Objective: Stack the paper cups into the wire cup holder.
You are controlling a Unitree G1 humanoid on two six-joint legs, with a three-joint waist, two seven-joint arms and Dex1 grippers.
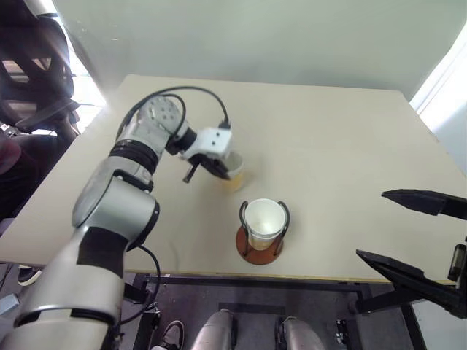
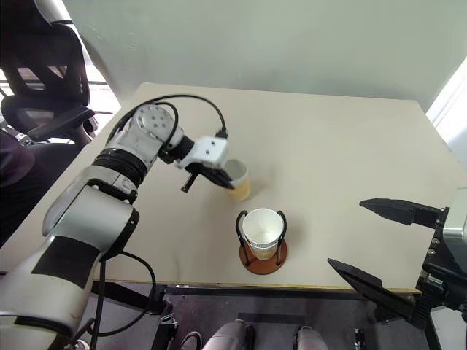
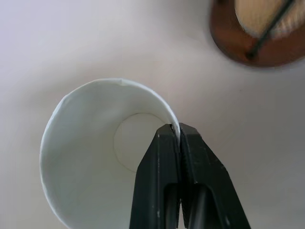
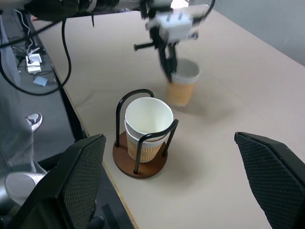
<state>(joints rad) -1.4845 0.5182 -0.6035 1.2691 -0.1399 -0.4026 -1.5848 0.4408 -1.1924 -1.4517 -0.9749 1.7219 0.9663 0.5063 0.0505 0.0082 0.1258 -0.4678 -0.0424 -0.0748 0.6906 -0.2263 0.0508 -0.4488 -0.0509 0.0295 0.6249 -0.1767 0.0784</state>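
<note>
Right tool [image 2: 365,237] wide; left tool [image 3: 179,130] on cup [image 3: 90,152] rim.

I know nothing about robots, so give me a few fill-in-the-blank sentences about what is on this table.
1. The left gripper is pinching the ____ of a paper cup.
2. The wire cup holder already contains ____ nested cups.
3. The right gripper has its fingers wide ____.
4. The holder's round base is made of reddish-brown ____.

Missing words: rim; two; open; wood

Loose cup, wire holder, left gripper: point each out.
Loose cup [image 4: 182,90], right wrist view, on its tan side wall.
Wire holder [image 4: 125,151], right wrist view, on the wooden base.
Left gripper [image 3: 179,131], left wrist view, where its fingertips meet.
</note>
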